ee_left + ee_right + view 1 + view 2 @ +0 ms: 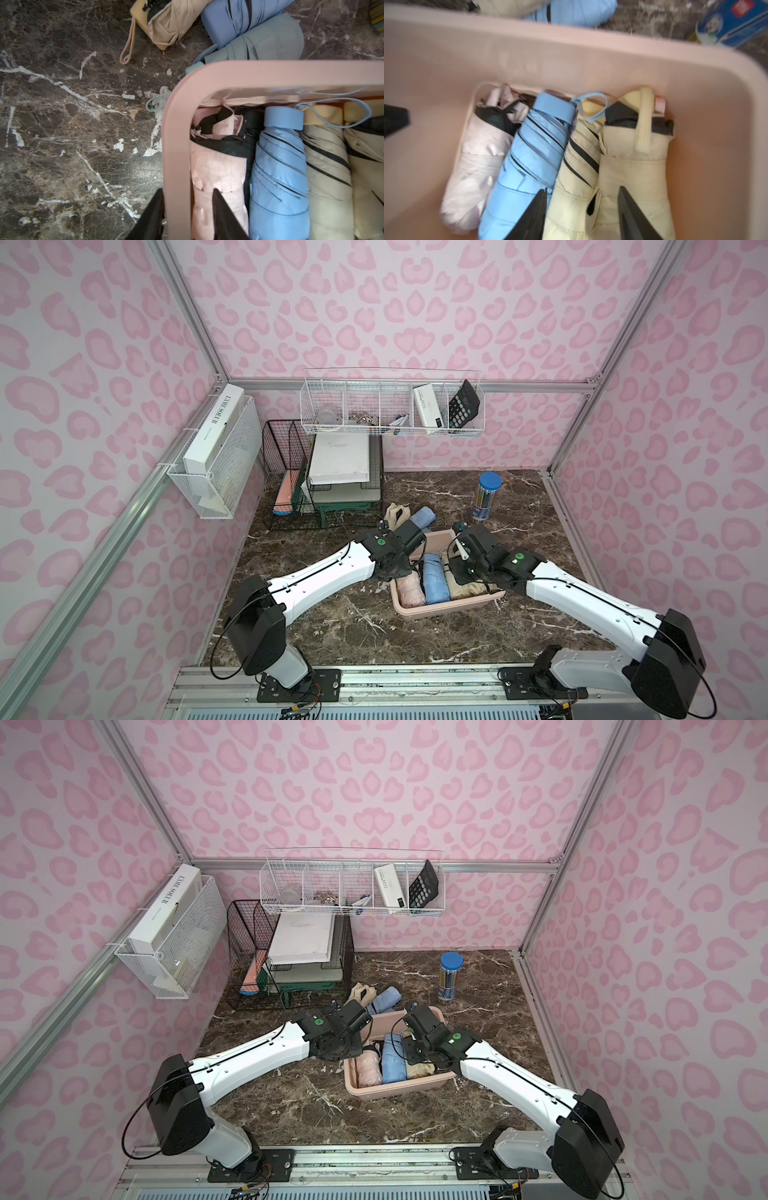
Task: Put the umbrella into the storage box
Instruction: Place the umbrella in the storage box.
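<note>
left gripper (188, 192): jaws apart, nothing held; they straddle the box's side wall, one finger outside, one over the pink umbrella (216, 166).
right gripper (582, 189): jaws apart, empty, hanging over the striped cream umbrella (579, 158); view is motion-blurred.
storage box (446, 605): on the marble table (316, 635), under both wrists.
box contents: four folded umbrellas side by side: pink, boxed blue umbrella (278, 166), striped cream, plain cream umbrella (633, 166). The floor looks filled across.
beyond far rim: three on the table: beige umbrella (166, 22), loose blue umbrella (239, 18), grey-green umbrella (268, 41), which lies just beside the rim.
further back: pencil canister (484, 495), clear of all this.
step: my read is between picks, four in and three to go.
next move: lift clear of the rim, reach over the far wall, close across a loose umbrella's body, not its strap. It will likely have to go on top of the row.
</note>
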